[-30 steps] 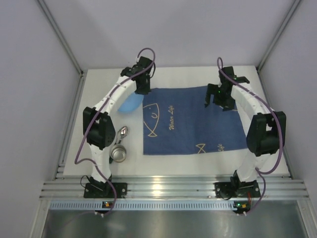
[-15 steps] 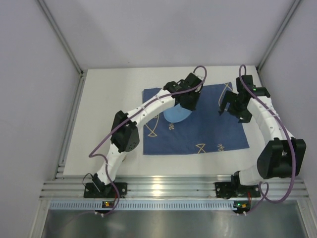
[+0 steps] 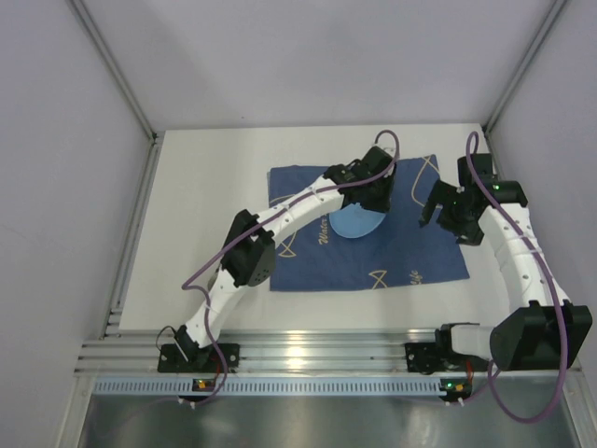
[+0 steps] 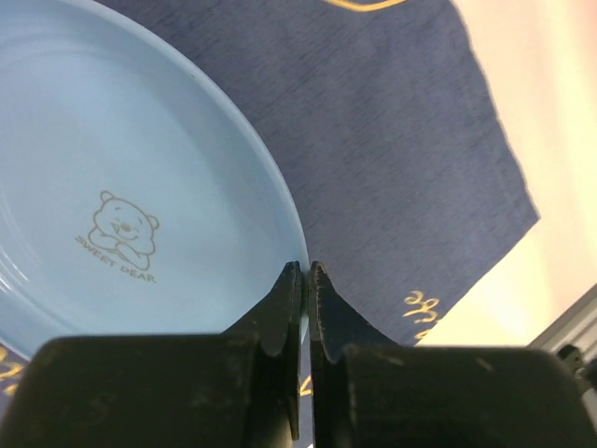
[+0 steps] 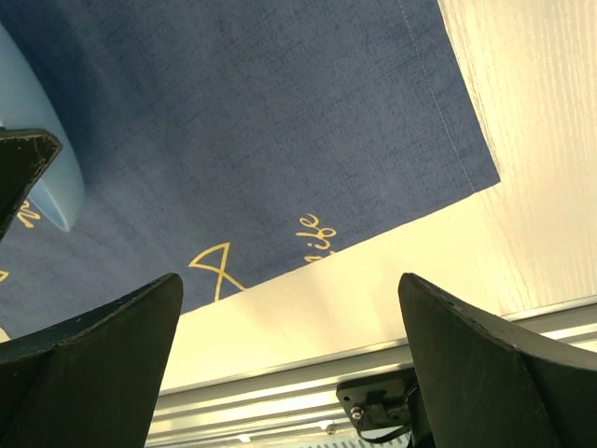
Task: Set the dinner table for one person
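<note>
A light blue plate [image 3: 353, 224] with a bear print [image 4: 140, 187] is over the middle of the dark blue fish-print cloth [image 3: 410, 252], which lies on the white dinner table [image 3: 205, 187]. My left gripper [image 3: 371, 198] is shut on the plate's far right rim; in the left wrist view its jaws [image 4: 306, 271] pinch that rim. I cannot tell whether the plate touches the cloth [image 4: 401, 140]. My right gripper [image 3: 438, 210] is open and empty above the cloth's right part [image 5: 261, 121]; its wrist view [image 5: 289, 280] shows the plate's edge [image 5: 47, 168] at the left.
Aluminium rails [image 3: 326, 355] run along the table's near edge, also in the right wrist view [image 5: 280, 401]. Grey walls stand on the left, right and far sides. The left arm [image 3: 252, 261] stretches across the cloth's left half. Bare white table [image 5: 522, 140] lies right of the cloth.
My left arm has carried the plate from beside the cloth's far left corner rightward to over its middle. My right gripper has moved right and nearer, to the cloth's right part.
</note>
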`<state>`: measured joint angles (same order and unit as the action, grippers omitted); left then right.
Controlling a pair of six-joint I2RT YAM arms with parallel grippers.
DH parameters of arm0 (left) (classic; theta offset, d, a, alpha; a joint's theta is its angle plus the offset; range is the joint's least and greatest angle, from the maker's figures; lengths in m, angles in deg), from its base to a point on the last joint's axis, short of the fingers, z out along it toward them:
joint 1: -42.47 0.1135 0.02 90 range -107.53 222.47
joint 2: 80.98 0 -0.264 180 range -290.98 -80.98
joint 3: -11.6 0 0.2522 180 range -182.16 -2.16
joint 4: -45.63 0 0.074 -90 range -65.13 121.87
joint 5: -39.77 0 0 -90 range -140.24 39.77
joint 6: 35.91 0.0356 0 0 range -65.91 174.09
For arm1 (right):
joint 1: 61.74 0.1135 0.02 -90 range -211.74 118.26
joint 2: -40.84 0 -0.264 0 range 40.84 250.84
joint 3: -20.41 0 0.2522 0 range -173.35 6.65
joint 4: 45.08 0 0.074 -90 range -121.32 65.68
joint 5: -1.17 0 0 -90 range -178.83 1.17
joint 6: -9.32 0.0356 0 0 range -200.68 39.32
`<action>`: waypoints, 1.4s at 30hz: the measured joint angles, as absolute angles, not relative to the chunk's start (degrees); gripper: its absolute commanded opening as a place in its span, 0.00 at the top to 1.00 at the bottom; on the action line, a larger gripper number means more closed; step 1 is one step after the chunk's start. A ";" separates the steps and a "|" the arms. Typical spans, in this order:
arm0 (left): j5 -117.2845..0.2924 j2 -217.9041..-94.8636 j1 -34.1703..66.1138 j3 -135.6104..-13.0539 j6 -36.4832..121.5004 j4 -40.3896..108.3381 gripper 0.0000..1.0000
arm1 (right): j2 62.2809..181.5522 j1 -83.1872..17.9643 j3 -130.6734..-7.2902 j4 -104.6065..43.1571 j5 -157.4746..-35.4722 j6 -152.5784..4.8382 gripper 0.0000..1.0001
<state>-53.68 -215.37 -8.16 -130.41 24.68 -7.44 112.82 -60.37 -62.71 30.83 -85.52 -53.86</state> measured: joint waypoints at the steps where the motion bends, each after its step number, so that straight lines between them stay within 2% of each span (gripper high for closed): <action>1: -53.96 -215.54 -8.34 -130.41 23.87 -6.59 0.95 | 112.87 -60.37 -62.71 30.96 -85.65 -53.88 0.00; 2: -54.20 -215.69 -8.53 -130.41 23.08 -5.73 0.83 | 112.91 -60.35 -62.71 31.07 -85.70 -53.88 0.00; 4: -54.60 -216.06 -8.77 -130.41 21.71 -4.82 0.72 | 112.91 -60.22 -62.71 31.18 -85.72 -53.90 0.00; 5: -54.77 -216.26 -8.86 -130.41 21.05 -4.53 0.60 | 112.93 -59.98 -62.71 31.18 -85.78 -53.92 0.00; 7: -54.77 -216.52 -9.03 -130.39 19.87 -4.64 0.52 | 113.06 -59.76 -62.71 31.20 -85.98 -53.96 0.00; 9: -54.33 -216.50 -9.08 -130.32 19.35 -4.77 0.40 | 113.32 -59.65 -62.71 31.18 -86.20 -53.96 0.00; 15: -50.51 -214.91 -9.06 -130.30 18.84 -6.89 0.29 | 113.72 -59.48 -62.71 31.14 -86.55 -54.10 0.00; 16: -48.45 -213.94 -9.06 -130.30 19.11 -8.40 0.21 | 113.72 -59.26 -62.75 31.14 -86.55 -54.21 0.00; 17: -46.42 -212.76 -9.06 -130.30 19.32 -10.00 0.18 | 113.72 -59.00 -62.82 31.14 -86.59 -54.38 0.00; 20: -37.83 -205.49 -8.23 -126.65 17.12 -17.84 0.20 | 113.72 -57.53 -63.96 31.22 -87.16 -55.04 0.00; 22: -35.21 -196.50 -5.67 -117.69 14.60 -21.38 0.23 | 113.72 -56.48 -64.85 30.76 -88.30 -55.17 0.00; 25: -33.26 -179.13 4.58 -98.37 10.34 -24.92 0.23 | 113.72 -55.61 -65.05 30.39 -90.44 -55.14 0.00; 28: -29.31 -166.30 14.53 -84.36 6.21 -29.95 0.23 | 113.78 -55.13 -65.05 30.07 -91.84 -55.10 0.00; 30: -28.74 -159.85 15.12 -78.13 3.76 -34.45 0.23 | 114.00 -54.73 -65.05 29.50 -92.60 -55.04 0.00; 35: -29.28 -152.90 13.06 -70.39 -1.35 -38.89 0.25 | 115.93 -52.63 -65.03 27.88 -93.72 -54.82 0.00; 42: -31.84 -151.30 13.17 -64.01 -4.78 -38.65 0.28 | 117.13 -50.06 -65.03 27.25 -94.48 -54.07 0.00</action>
